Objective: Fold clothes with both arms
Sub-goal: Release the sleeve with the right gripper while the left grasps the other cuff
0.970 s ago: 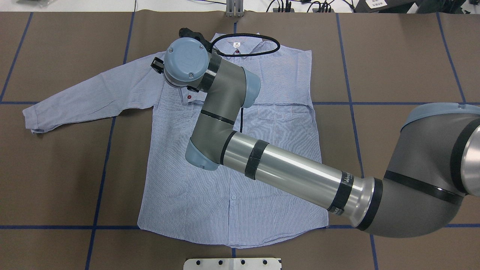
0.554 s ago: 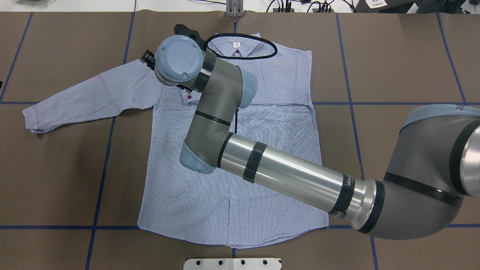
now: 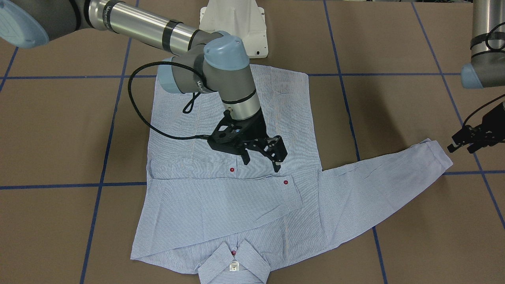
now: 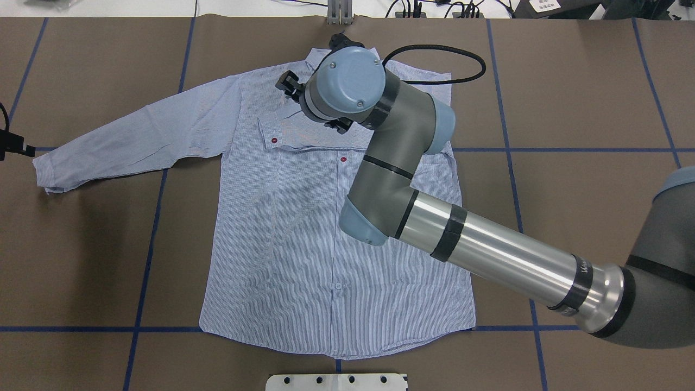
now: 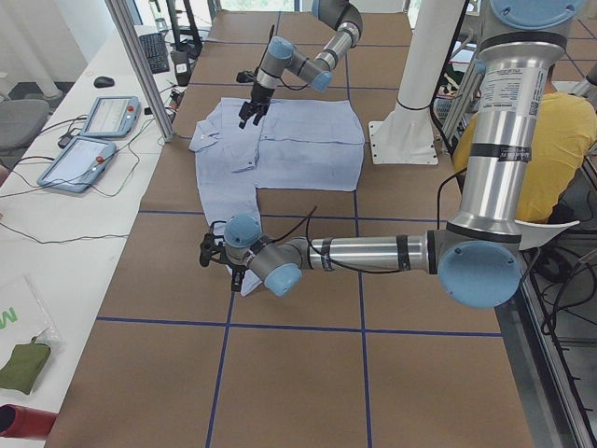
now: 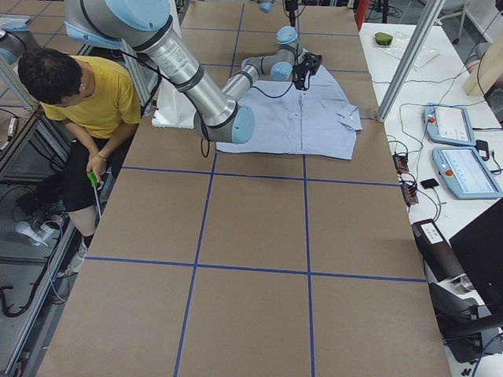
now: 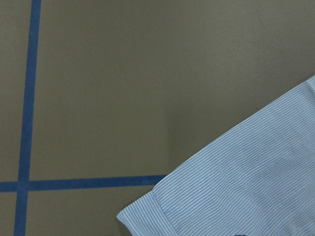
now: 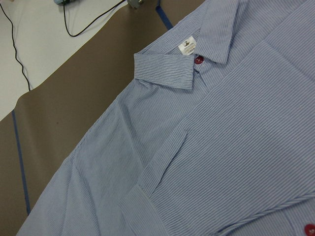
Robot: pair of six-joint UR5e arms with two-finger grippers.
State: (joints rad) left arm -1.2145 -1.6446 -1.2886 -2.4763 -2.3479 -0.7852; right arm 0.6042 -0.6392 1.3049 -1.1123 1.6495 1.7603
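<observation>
The light blue striped shirt (image 4: 304, 244) lies flat and front-up on the brown table, collar (image 8: 197, 49) towards the far edge. One sleeve is folded across the chest, its cuff (image 3: 290, 193) bearing a red button. My right gripper (image 3: 262, 161) hovers well above the chest beside that folded sleeve, open and holding nothing. The other sleeve stretches out sideways, ending in a cuff (image 3: 438, 154) that also shows at the bottom of the left wrist view. My left gripper (image 3: 461, 149) hangs just past this cuff, apart from it, its fingers spread.
The white pedestal base (image 3: 232, 23) stands at the robot's side of the table. Blue tape lines (image 4: 570, 149) grid the brown surface. A seated person in a yellow shirt (image 6: 86, 94) is beside the table. Control tablets (image 5: 93, 131) and cables lie beyond the far edge.
My right wrist has swung from over the shirt's shoulder rightward to near the collar. The left gripper has come into view at the left edge by the outstretched cuff.
</observation>
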